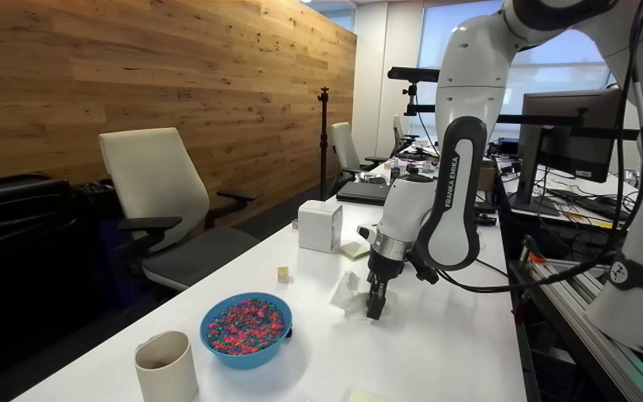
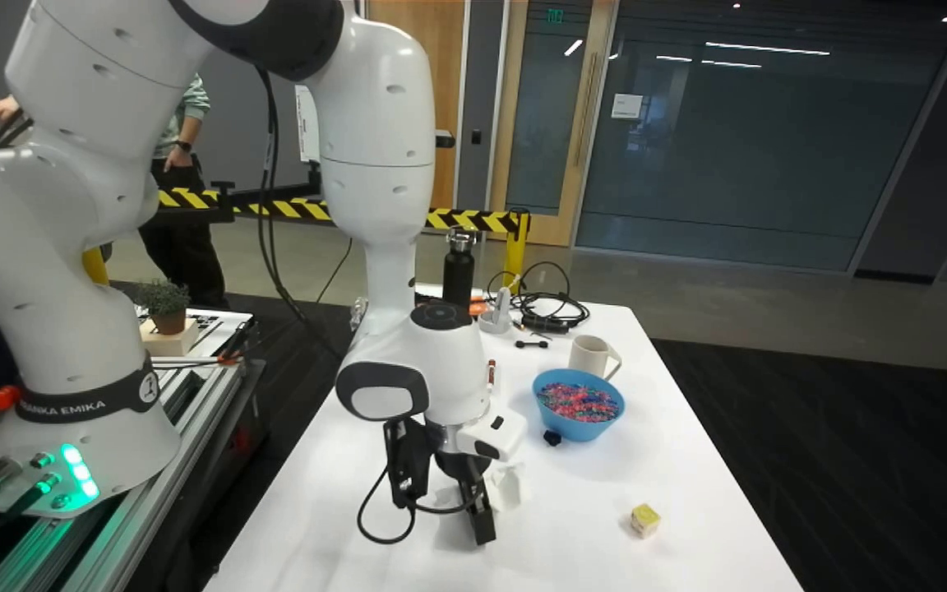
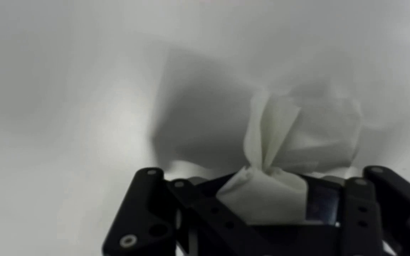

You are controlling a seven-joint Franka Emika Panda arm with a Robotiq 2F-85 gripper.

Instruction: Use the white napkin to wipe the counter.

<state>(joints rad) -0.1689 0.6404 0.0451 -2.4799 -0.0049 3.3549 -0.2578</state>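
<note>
The white napkin (image 3: 269, 197) is pinched and bunched between the fingers of my gripper (image 3: 263, 174) in the wrist view. Its loose folds spread out past the fingertips. In an exterior view the napkin (image 1: 348, 296) hangs beside the gripper (image 1: 376, 311), low at the white counter (image 1: 444, 346). The napkin (image 2: 506, 487) also shows behind the gripper (image 2: 480, 530) in an exterior view, partly hidden by the wrist. The fingers point down, at or just above the counter surface; I cannot tell whether they touch it. No spill or dirt is clearly visible.
A blue bowl (image 1: 252, 362) of coloured bits and a beige mug (image 1: 166, 368) stand on the counter. A white box (image 1: 318, 226), sticky notes (image 1: 354, 250) and a small yellow-topped cube (image 1: 283, 274) lie farther along. A small black object (image 2: 552, 438) sits beside the bowl.
</note>
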